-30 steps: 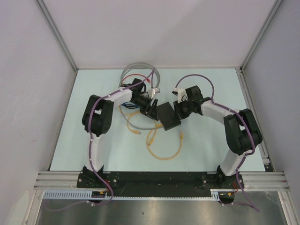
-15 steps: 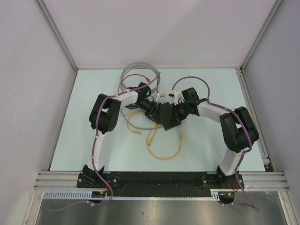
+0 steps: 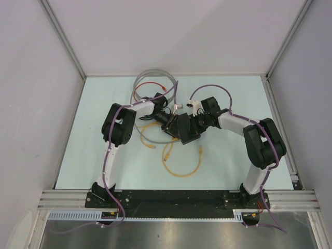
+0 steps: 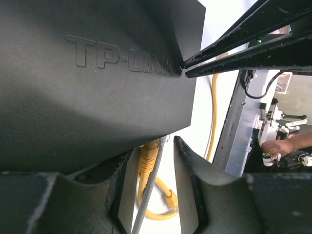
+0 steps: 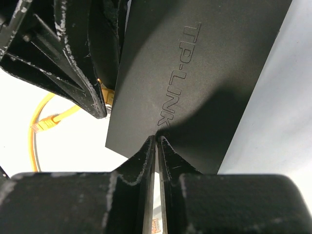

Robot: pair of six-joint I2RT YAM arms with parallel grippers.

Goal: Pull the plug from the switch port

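over the tabletop [image 3: 233, 161], the right gripper [image 5: 155, 146] presses on the switch's top face, closed. the left gripper [image 4: 152, 165] sits half open astride the yellow plug [image 4: 148, 158].

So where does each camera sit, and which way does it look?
Top external: above and behind, looking down on the table; left arm and right arm show.
Left wrist: from that wrist, past the left gripper to the switch and a yellow plug.
Right wrist: from that wrist, past the right gripper to the switch.
Shared: both wrist views show the switch's TP-LINK lettering.
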